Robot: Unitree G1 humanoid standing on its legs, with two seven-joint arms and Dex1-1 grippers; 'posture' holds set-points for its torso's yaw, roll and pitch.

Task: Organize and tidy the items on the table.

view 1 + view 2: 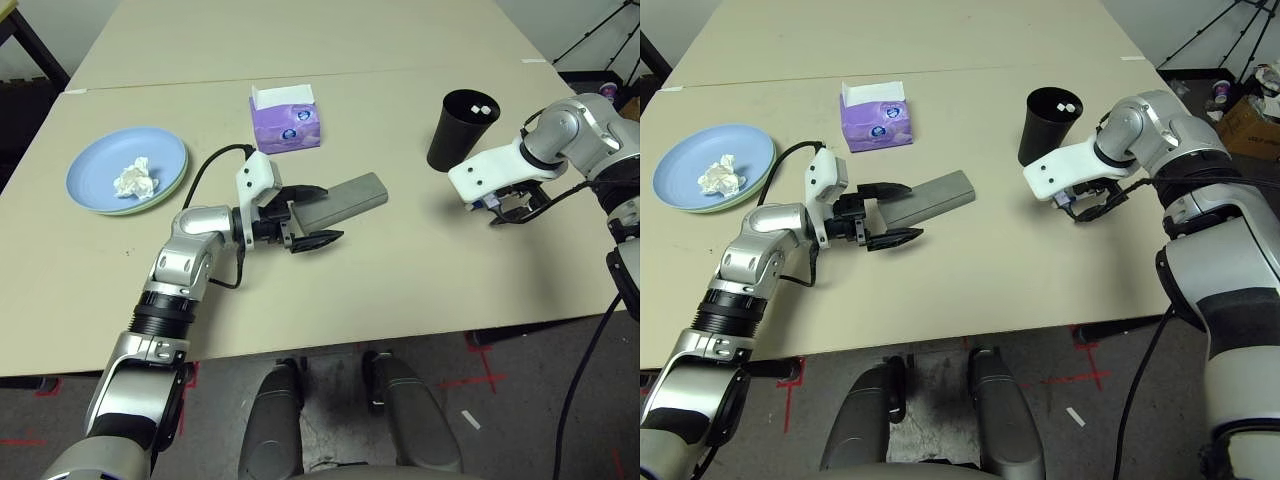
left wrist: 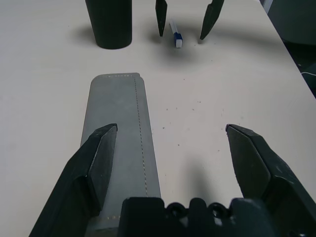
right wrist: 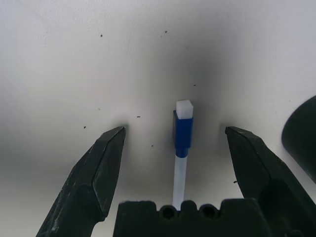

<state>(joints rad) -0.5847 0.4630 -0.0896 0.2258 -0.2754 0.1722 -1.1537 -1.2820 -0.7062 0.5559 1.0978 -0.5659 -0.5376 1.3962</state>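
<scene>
The grey glasses case (image 1: 345,200) lies mid-table. My left gripper (image 1: 331,212) is open at its near end, one finger over the case (image 2: 121,128) and the other beside it above the bare table (image 1: 400,270). To the right stands the black cup (image 1: 462,130), with small white ends showing inside it. Just right of the cup, my right gripper (image 1: 515,212) points down, open. A white pen with a blue cap (image 3: 181,143) lies on the table between its fingers, untouched. A crumpled tissue (image 1: 135,180) sits on the light blue plate (image 1: 100,165), which is stacked on a pale green one (image 1: 150,207).
A purple tissue box (image 1: 287,122) stands behind the case. A black cable loops from my left wrist across the table. The table's near edge runs close below both arms. Tripod legs stand beyond the far right corner.
</scene>
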